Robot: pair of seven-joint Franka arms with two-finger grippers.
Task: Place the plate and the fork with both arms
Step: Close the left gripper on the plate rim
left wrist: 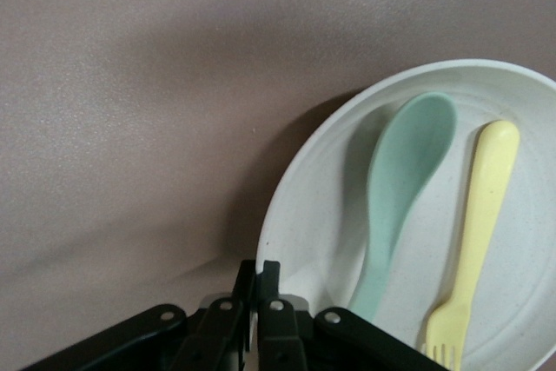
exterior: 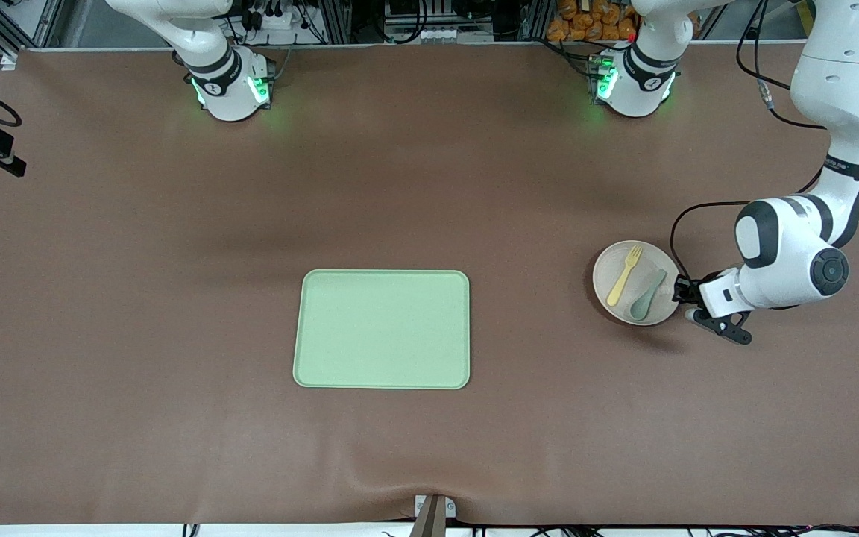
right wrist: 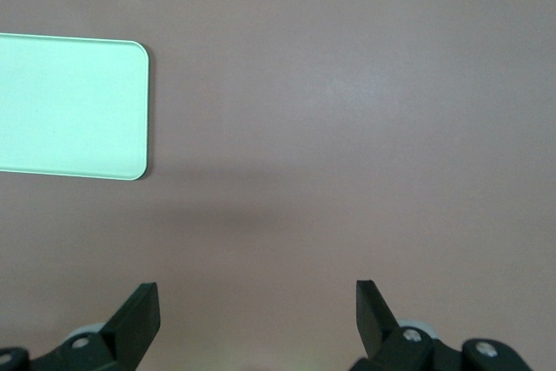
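At the right of the front view, a little below mid-height, the left gripper [exterior: 681,292] has its fingers pinched together on the rim of the plate [exterior: 616,300], at the edge turned toward the left arm's end of the table; the left wrist view shows the two black fingers [left wrist: 269,288] closed tight on that rim. The step in hand looks like the grasp of the plate, made but with no lift evident. The plate is round, shallow and pale beige with a faint speckle and a matte finish, and it carries the yellow fork [exterior: 624,276] and a grey-green spoon [exterior: 647,291] lying side by side in it, both smooth plastic with rounded handles. The next move, I judge, calls for a level lift and a carry to the light green tray [exterior: 382,329] at the centre of the frame, a flat rounded rectangle with a low raised lip, since a tilt could let the loose cutlery slide. The table [exterior: 139,298] is covered in a dull brown sheet with slight wrinkles. The right gripper [right wrist: 258,301] waits with its jaws wide apart over bare brown cover, a corner of the tray at the upper left of its wrist view.
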